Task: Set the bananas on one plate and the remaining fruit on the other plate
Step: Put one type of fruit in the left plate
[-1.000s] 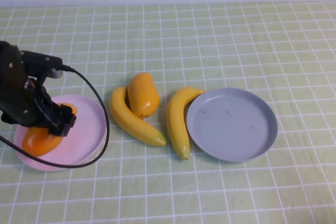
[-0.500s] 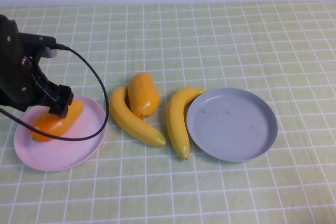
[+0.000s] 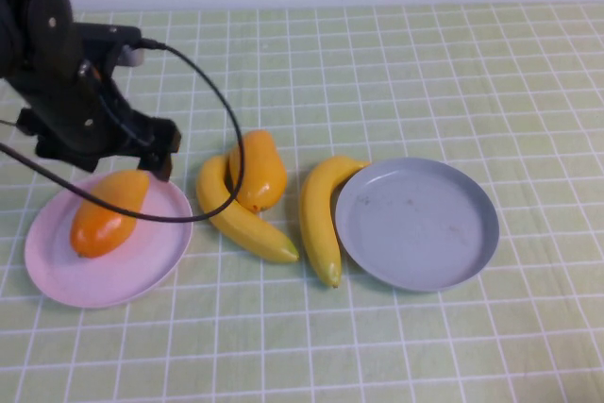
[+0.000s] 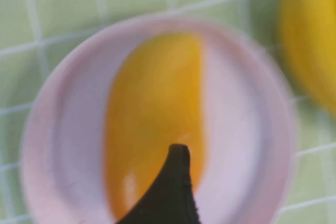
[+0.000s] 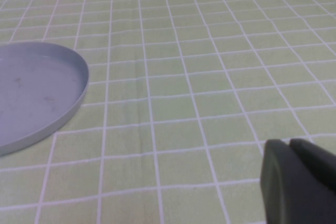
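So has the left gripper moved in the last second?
Yes. The left gripper, open, has risen off the mango and away toward the pink plate's far rim.

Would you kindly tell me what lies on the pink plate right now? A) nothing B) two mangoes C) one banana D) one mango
D: a single mango rests on the pink plate, the open left gripper above it; the other mango is on the table.
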